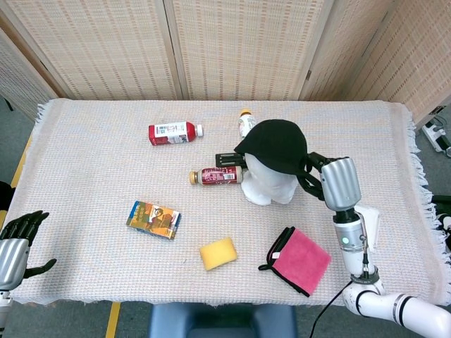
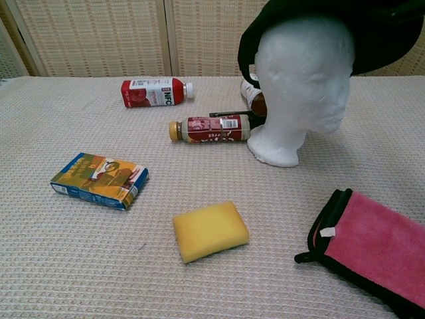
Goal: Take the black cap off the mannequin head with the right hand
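The black cap [image 1: 273, 144] is tipped up but still on the back of the white mannequin head [image 1: 267, 187], which stands upright on the table right of centre. In the chest view the cap [image 2: 372, 30] sits raised along the top edge, with the bare forehead of the mannequin head [image 2: 302, 73] showing beneath it. My right hand [image 1: 313, 174] grips the cap's brim, its silver forearm rising from the lower right. The hand itself is hidden in the chest view. My left hand [image 1: 21, 229] is held above the lower left table edge, fingers apart and holding nothing.
A dark red bottle [image 1: 215, 175] lies against the mannequin's left side, with a black object [image 1: 227, 158] and a white bottle [image 1: 246, 122] behind. Also on the table: a red bottle [image 1: 173, 132], a colourful box [image 1: 153, 220], a yellow sponge [image 1: 218, 253], a pink cloth [image 1: 300, 260], a white packet [image 1: 368, 218].
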Tool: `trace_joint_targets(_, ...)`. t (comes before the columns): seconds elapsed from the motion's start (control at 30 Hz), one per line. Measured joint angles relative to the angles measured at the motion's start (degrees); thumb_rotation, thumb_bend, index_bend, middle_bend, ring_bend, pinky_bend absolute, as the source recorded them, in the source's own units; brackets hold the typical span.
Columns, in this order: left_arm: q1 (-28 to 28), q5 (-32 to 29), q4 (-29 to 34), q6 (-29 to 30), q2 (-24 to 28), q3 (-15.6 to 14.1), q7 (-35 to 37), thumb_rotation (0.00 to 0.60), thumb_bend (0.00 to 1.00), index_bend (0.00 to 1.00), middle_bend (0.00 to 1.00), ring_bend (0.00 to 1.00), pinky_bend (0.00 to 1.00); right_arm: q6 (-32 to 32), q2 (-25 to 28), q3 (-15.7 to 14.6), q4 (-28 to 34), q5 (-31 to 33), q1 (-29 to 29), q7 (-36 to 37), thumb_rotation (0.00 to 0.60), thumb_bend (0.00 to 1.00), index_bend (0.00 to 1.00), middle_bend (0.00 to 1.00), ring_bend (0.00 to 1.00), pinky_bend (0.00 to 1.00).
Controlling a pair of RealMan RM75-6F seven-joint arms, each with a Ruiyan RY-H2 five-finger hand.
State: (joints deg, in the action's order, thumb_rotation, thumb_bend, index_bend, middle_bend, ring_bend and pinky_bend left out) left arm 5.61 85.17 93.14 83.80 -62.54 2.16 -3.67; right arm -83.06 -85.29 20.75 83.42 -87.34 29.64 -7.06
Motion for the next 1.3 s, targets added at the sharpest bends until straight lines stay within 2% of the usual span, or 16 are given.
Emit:
trace_joint_targets(0.43,0.1,-0.6,-0.1,-0.4,-0.1,0.0,0.1,0.6,0.08,0.16,0.15,0.14,0.17,3.7,2.4,4.4,-1.3,1.9,6.7,-4.8,0.6,0.59,0.76,0.67,0.91,1.0)
trace_joint_targets(0.63,0.3,-0.5,-0.4,-0.6,-0.3,0.1,0.4,0.6,0.08,0.16,0.15,0.14,0.17,5.8,3.7,5.5,-5.0,4.8,8.1,-6.2,0.6,0.59,0.77,0.67,0.91,1.0)
trace_joint_targets(0.83,0.7,-0.5,-0.3,-1.0,-0.5,0.3,0.1,0.6,0.08,0.16,0.15,0.14,0.17,6.8,7.8,5.6,-9.2,7.3,7.1,-4.7,0.6,0.6,0.77,0.67,0.91,1.0)
trace_joint_targets(0.93,0.9,-0.1,0.1,-0.9,-0.6,0.2,-0.4,0.6,0.08,0.15,0.15,0.14,0.17,7.2,9.9,4.8,-9.8,7.8,5.8,-2.6,0.6,0.59,0.77,0.67,0.91,1.0)
trace_joint_targets(1.03,0.9,0.0,0.5,-0.8,-0.7,0.2,-0.8,0.6,0.08,0.15,0.15,0.14,0.17,7.4,11.7,2.5,-9.8,7.5,3.9,-0.7,0.6,0.59,0.77,0.67,0.91,1.0)
trace_joint_targets(1.3,0.6,0.3,1.7,-0.4,-0.1,-0.2,-1.6,0.6,0.08,0.15,0.15,0.14,0.17,5.8,15.4,-5.7,-8.6,3.1,-2.3,3.9,0.6,0.59,0.77,0.67,0.91,1.0)
